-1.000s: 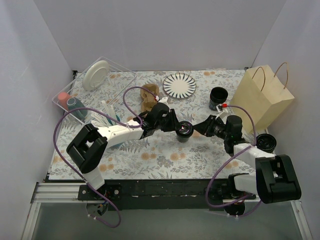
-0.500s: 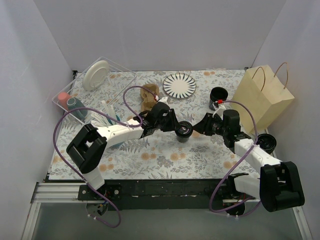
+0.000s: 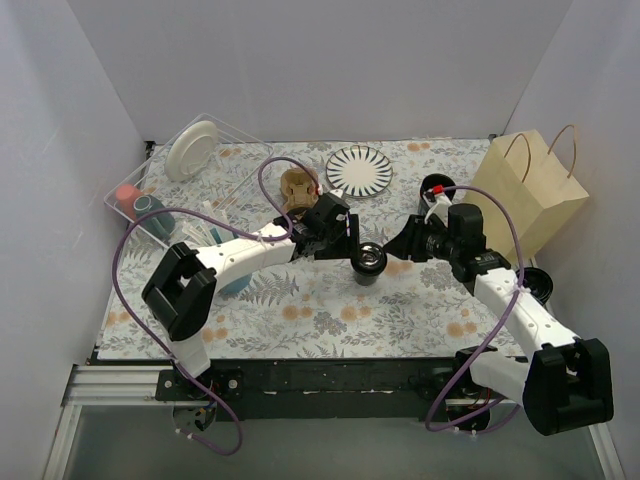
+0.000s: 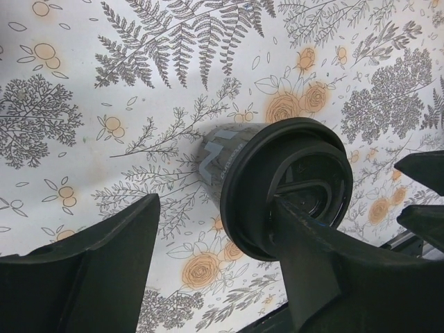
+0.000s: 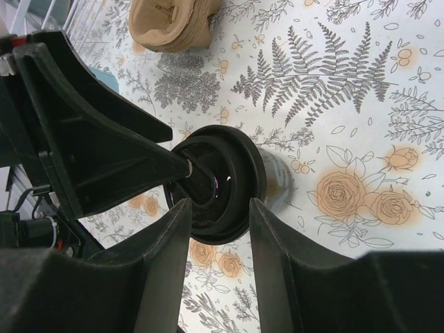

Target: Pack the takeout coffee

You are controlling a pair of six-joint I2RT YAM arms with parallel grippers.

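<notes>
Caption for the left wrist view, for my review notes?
Left hand open with one finger over a black-lidded coffee cup standing on the floral tablecloth.

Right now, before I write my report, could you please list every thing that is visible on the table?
lidded coffee cup: one, dark with a black lid, centre of the mat, between the tools, held by neither
other dark cups: two, black, one beside the bag behind the right arm, one at the right edge
paper bag: one, tan, back right
plate: one, white with dark stripes, back centre
cup carrier: one, brown, left of the plate
clear bin: one, transparent, back left, holding a white dish
table mat: one, white floral
left tool: one, black, open, at the cup
right tool: one, black, open, facing the cup
</notes>
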